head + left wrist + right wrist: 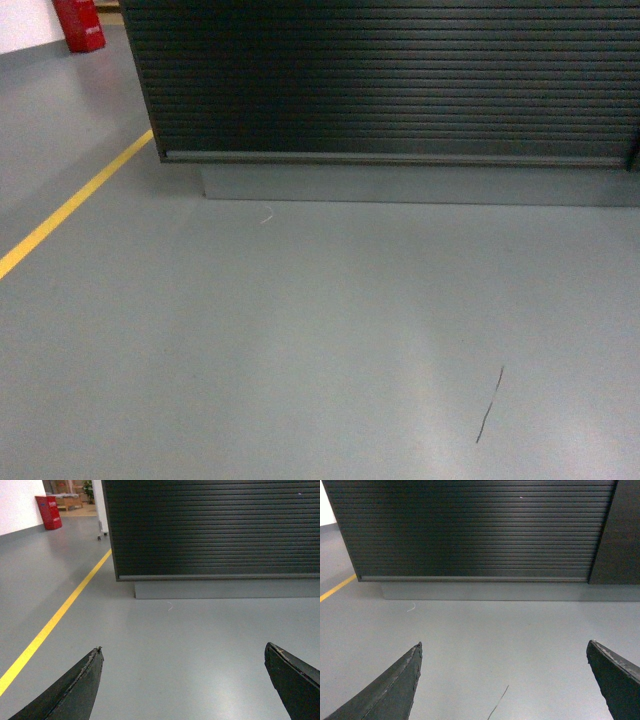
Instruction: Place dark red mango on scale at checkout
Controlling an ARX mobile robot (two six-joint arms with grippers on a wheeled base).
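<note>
Dark, black-brown and horizontally ribbed, the front panel of the checkout counter [400, 80] is filling the top of my head view, sitting on a plain grey recessed plinth [420, 185] that is meeting the floor. I am not seeing the counter's top from any camera, so I cannot tell where the dark red mango or the white scale are; neither is showing in these views.

The left gripper [184, 680] is hanging with its two black tapered fingers [75, 690] spread wide apart, nothing between them, pointing toward the ribbed panel across open floor. The right gripper [505, 680] is doing the same: black fingers [392, 690] standing well apart and holding nothing, facing the same panel, with a plain dark side panel [620, 530] adjoining it on the right.

The smooth grey floor [300, 340] is stretching between me and the counter. A thin dark hairline mark [489, 405] is lying on it toward the right, and a small pale fleck [267, 216] is resting near the plinth. A yellow painted line [70, 205] is running diagonally along the left, and a red box-like object [80, 25] is standing far off by the white wall [25, 25].
</note>
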